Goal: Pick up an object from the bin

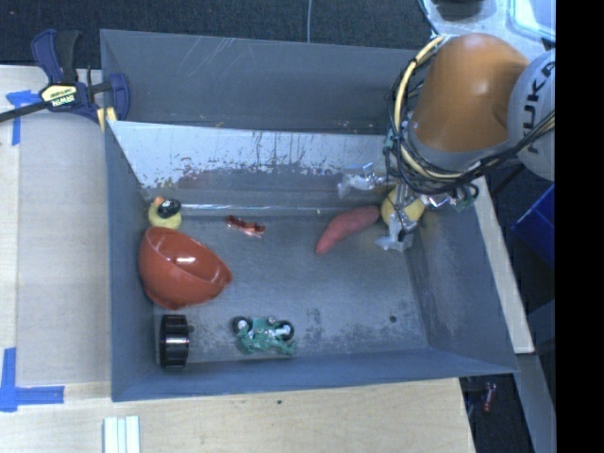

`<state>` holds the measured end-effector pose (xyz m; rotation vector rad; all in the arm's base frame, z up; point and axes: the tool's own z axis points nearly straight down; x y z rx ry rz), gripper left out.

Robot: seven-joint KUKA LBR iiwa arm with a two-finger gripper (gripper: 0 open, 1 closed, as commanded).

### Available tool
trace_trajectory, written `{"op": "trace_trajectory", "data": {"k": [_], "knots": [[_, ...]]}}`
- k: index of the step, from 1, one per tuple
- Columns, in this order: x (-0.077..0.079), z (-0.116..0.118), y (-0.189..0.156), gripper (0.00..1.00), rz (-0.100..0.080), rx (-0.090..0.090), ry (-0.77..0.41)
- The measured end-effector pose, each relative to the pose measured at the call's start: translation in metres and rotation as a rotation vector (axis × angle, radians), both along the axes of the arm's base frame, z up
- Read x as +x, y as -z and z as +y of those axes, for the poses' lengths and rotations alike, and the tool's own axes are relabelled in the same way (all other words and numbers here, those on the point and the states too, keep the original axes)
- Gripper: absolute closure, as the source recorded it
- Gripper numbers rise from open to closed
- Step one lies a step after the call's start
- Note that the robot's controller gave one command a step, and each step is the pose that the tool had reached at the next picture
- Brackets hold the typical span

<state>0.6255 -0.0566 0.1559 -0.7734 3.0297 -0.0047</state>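
Our gripper (396,226) hangs low at the bin's (377,295) 2 o'clock corner; we cannot tell whether it is released or clenched. A long red thing (342,230) lies just at its 9 o'clock, and we cannot tell if they touch. Farther toward 9 we see an orange scrap (245,226), a duck (165,213) and a red bowl (181,270). At 7 are a black cylinder (174,340) and a green toy (265,336).

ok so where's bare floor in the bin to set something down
Widest bare floor: the middle and front right, between the pink long thing, the green toy and the bin's right wall. Crowded along the left: orange bowl, black cylinder; the tool sits back right.
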Motion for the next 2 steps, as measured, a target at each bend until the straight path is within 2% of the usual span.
{"op": "trace_trajectory", "data": {"k": [1, 2], "knots": [[0.001, -0.004, 0.01, 0.0, 0.01, 0.001, 0.106], [0.0, 0.001, 0.082, 0.0, -0.003, -0.004, -0.172]]}}
